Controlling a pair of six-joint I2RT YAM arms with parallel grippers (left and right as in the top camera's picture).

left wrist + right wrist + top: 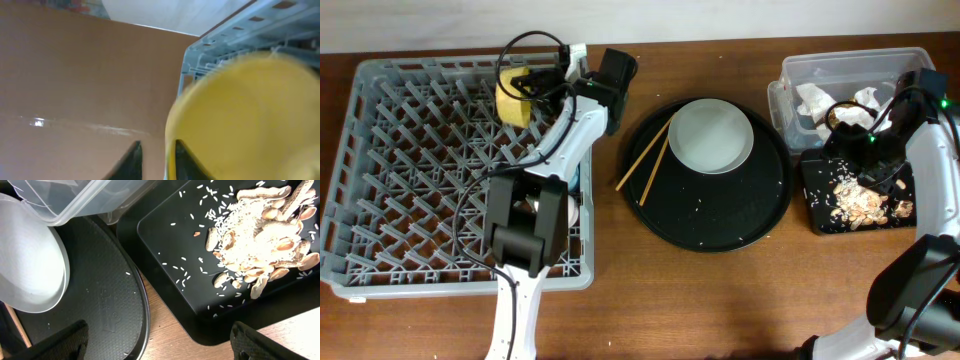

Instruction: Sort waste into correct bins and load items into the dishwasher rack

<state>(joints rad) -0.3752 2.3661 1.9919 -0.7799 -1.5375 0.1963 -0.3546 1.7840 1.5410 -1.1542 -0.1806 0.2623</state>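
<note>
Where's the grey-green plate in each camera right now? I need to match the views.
Overhead: the plate right of centre, on the upper part of the round black tray.
Left wrist: not in it; the yellow bowl and the rack show there.
Right wrist: at the left edge, partly cut off.
Shared landmark: the round black tray under it, in overhead and right wrist.

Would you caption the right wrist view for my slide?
Food scraps heaped in the shallow black tray, beside the round tray and plate.
</note>
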